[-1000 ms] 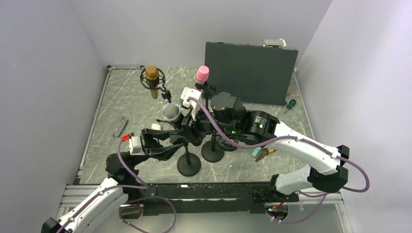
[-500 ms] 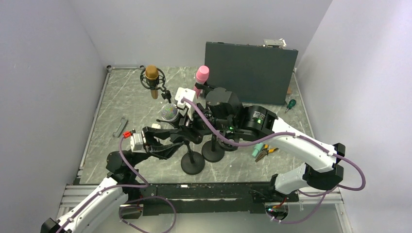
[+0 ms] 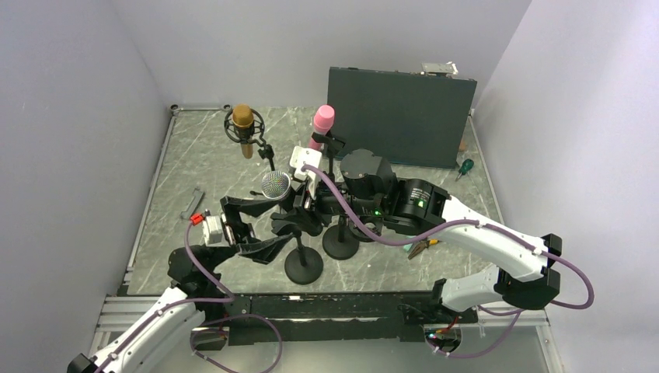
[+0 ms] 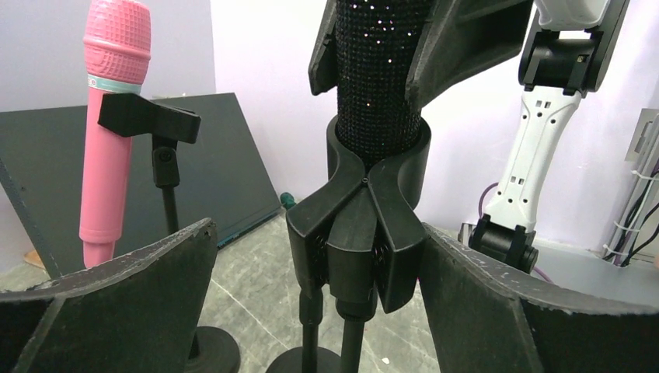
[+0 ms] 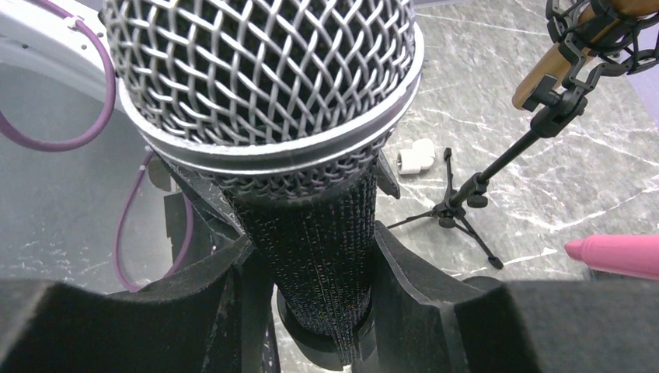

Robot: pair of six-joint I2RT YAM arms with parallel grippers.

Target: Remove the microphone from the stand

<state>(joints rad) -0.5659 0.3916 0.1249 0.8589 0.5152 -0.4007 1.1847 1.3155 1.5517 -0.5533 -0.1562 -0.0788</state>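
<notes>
The microphone (image 3: 275, 185) has a silver mesh head (image 5: 264, 78) and a black glitter body (image 4: 381, 70). Its lower end sits in the black clip (image 4: 365, 233) of the stand (image 3: 303, 268). My right gripper (image 5: 326, 311) is shut on the microphone's body just above the clip, one pad on each side; it shows as well in the top view (image 3: 301, 203). My left gripper (image 4: 342, 311) is open, its fingers (image 4: 132, 295) standing wide on both sides of the clip without touching it; in the top view it (image 3: 273, 225) is left of the stand.
A pink microphone (image 3: 322, 119) stands on a second round-based stand (image 3: 340, 247) just behind. A brown microphone (image 3: 243, 124) on a small tripod is at the back left. A dark panel (image 3: 400, 116) leans at the back, with a screwdriver (image 3: 465, 167), pliers (image 3: 420, 247) and a grey bar (image 3: 191, 203) around.
My left gripper has opened and let go of the stand's clip, its fingers now spread wide. The right gripper keeps its hold on the microphone.
</notes>
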